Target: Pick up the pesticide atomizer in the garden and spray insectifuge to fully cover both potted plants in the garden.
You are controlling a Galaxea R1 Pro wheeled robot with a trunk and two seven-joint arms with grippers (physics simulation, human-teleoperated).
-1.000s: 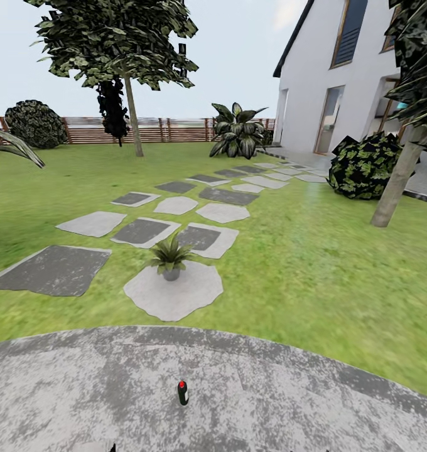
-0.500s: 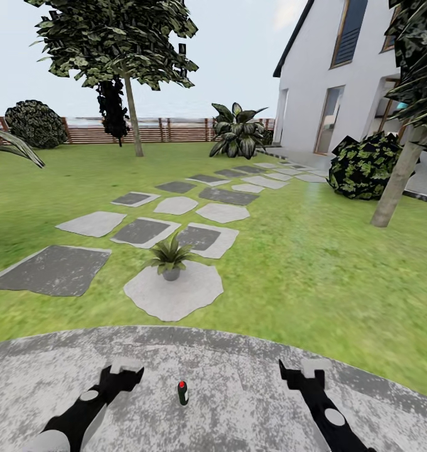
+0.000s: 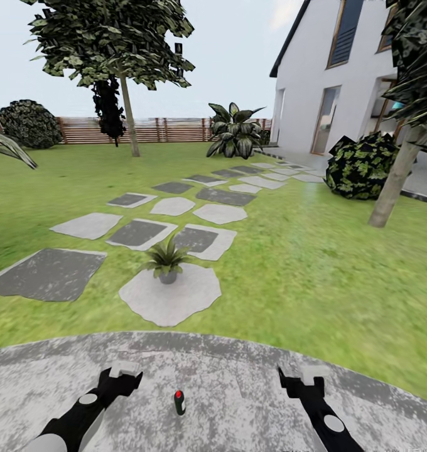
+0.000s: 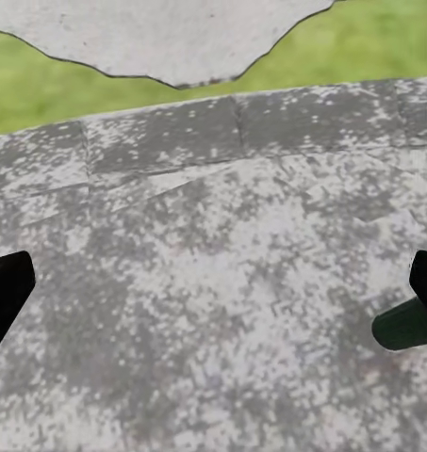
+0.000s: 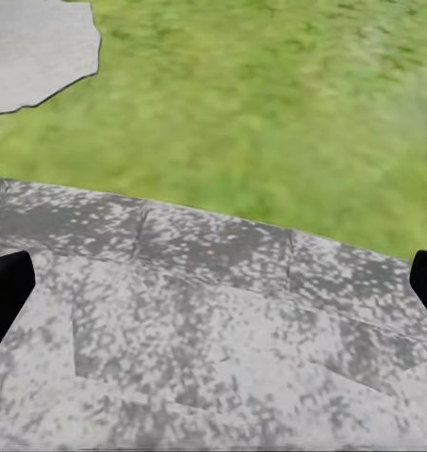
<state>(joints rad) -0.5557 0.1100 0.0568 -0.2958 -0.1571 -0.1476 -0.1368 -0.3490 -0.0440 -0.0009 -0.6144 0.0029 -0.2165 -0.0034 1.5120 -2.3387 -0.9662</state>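
Since half a second ago the whole head view has slid a little, so the camera has moved: the bottle (image 3: 179, 402) and the potted plant (image 3: 167, 260) both sit slightly lower and to the left in the picture, while the two arms keep much the same place at the bottom edge. The bottle stands upright on the grey stone patio (image 3: 238, 376), between the left gripper (image 3: 125, 373) and the right gripper (image 3: 301, 376), nearer the left one and touched by neither. Both grippers hold nothing, and in the wrist views their fingers sit far apart at the picture edges, so both look wide open. One potted plant stands on a pale stepping stone (image 3: 169, 298) in the lawn beyond the patio. I judge the step in hand is the approach to the bottle; next, one gripper must come down around its slim body without tipping it.
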